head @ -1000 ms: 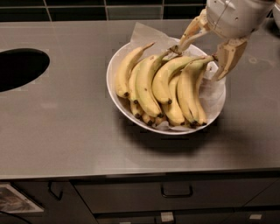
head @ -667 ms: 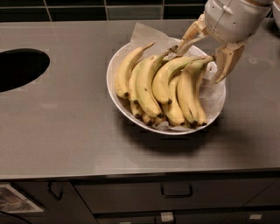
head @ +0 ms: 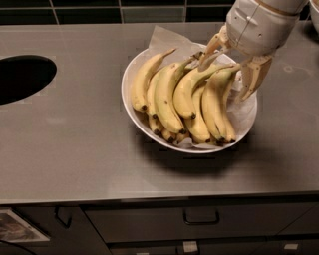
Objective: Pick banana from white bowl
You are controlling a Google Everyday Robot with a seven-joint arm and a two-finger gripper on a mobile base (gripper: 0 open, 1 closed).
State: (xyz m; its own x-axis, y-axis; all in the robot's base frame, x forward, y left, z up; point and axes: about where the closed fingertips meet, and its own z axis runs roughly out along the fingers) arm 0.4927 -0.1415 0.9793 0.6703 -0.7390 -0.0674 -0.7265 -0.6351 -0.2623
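Observation:
The white bowl (head: 130,107) sits on the steel counter, lined with white paper and filled with several yellow bananas. The banana (head: 167,97) is long and strongly curved, greenish toward a dark stem end at the bowl's far side. My gripper (head: 232,65) hangs over the bowl's far right, open. One finger (head: 212,49) is beside the dark stem end, the other (head: 252,78) is over the paper at the right rim. The stems of the two rightmost bananas lie between the fingers. Nothing is held.
A dark round hole (head: 22,77) is cut in the counter at the left. A dark tiled wall (head: 119,7) runs along the back. Drawers with handles (head: 200,218) are below the counter's front edge.
The gripper has come down a little toward the banana stems at the bowl's far right. The bananas and bowl have not moved.

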